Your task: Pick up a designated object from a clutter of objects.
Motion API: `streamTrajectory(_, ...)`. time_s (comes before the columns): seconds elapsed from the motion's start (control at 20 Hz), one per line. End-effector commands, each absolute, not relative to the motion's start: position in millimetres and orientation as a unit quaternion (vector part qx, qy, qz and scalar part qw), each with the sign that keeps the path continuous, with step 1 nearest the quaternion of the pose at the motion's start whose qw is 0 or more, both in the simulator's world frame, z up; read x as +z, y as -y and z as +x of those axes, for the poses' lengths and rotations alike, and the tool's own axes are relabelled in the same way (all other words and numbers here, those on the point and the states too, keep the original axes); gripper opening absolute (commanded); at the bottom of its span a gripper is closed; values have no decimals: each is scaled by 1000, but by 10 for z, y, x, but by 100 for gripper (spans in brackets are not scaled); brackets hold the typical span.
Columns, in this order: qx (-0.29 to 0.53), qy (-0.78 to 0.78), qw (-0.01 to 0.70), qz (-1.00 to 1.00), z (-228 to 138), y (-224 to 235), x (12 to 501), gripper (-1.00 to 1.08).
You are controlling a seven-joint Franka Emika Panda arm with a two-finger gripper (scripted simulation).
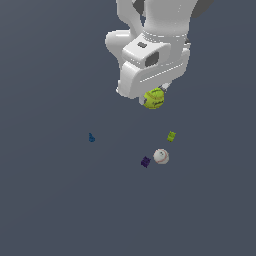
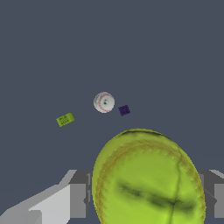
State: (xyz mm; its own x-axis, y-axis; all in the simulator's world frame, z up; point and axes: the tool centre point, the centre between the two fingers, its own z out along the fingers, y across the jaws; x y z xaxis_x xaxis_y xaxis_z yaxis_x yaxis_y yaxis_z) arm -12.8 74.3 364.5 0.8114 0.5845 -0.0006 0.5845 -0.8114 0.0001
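a: ball?
b: yellow-green ball (image 2: 148,179) pinched in the gripper (image 1: 154,97), fingers (image 2: 78,200) on both sides, held above the dark floor (image 1: 50,200). round, no long axis; seam curves across.
a: room?
b: white ball (image 1: 161,156), purple block (image 1: 145,161) just beside it, green block (image 1: 171,136) near, blue piece (image 1: 91,137) well apart. floor's edges not in view.

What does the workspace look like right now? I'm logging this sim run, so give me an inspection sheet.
Surface: plain dark grey, flat.
Job's thing: yellow-green ball sits between the tool's fingers.
Clutter: white ball beside purple block; green block close by; blue piece apart, towards the exterior view's left.
Tool: shut on the ball.
Cables: nothing seen.
Surroundings: nothing seen.
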Motion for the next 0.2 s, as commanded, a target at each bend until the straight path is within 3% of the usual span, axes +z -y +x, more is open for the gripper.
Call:
streamTrajectory(0.0, 0, -307, 0, 952, -126, -758, 3694, -100)
streamTrajectory(0.15, 0, -307, 0, 952, -119, -760, 3695, -100)
